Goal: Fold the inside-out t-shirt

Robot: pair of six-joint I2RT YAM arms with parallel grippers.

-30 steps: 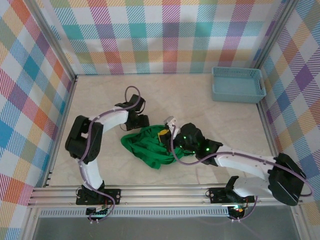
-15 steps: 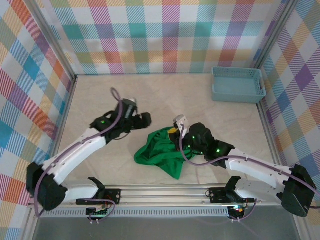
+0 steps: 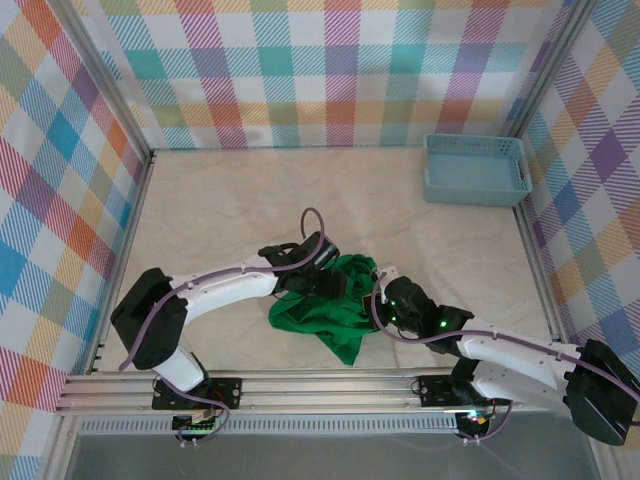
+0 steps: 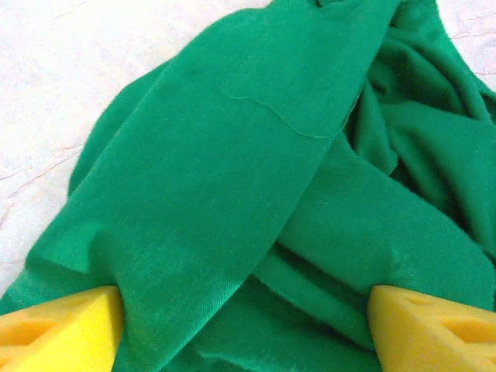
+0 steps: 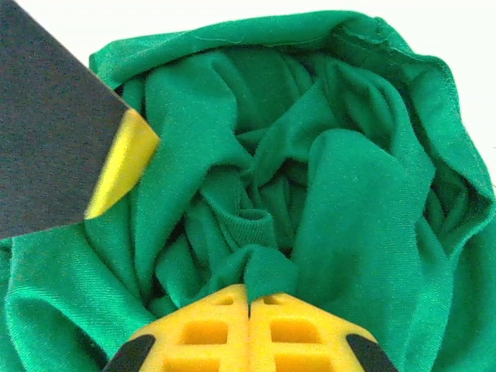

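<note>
The inside-out t-shirt (image 3: 335, 308) lies crumpled in a bright green heap on the table's near middle. My left gripper (image 3: 328, 283) is over the heap's upper left edge. Seen from the left wrist, the left gripper (image 4: 246, 329) is open, its yellow fingertips (image 4: 62, 329) spread wide over folds of the t-shirt (image 4: 256, 155). My right gripper (image 3: 379, 291) is at the heap's right side. From the right wrist, the right gripper (image 5: 249, 298) is shut on a small bunched fold of the t-shirt (image 5: 356, 201), near a ribbed hem. One left fingertip (image 5: 124, 167) shows there at the upper left.
A light blue plastic basket (image 3: 476, 169) stands at the back right corner. Plaid walls close the table on three sides, and a metal rail (image 3: 320, 385) runs along the front. Bare tabletop (image 3: 220, 200) stretches left of and behind the shirt.
My left arm swung right from bare table and moved over the shirt's left side. The right gripper, still shut on cloth, drew back toward the front, and the heap shifted slightly right.
</note>
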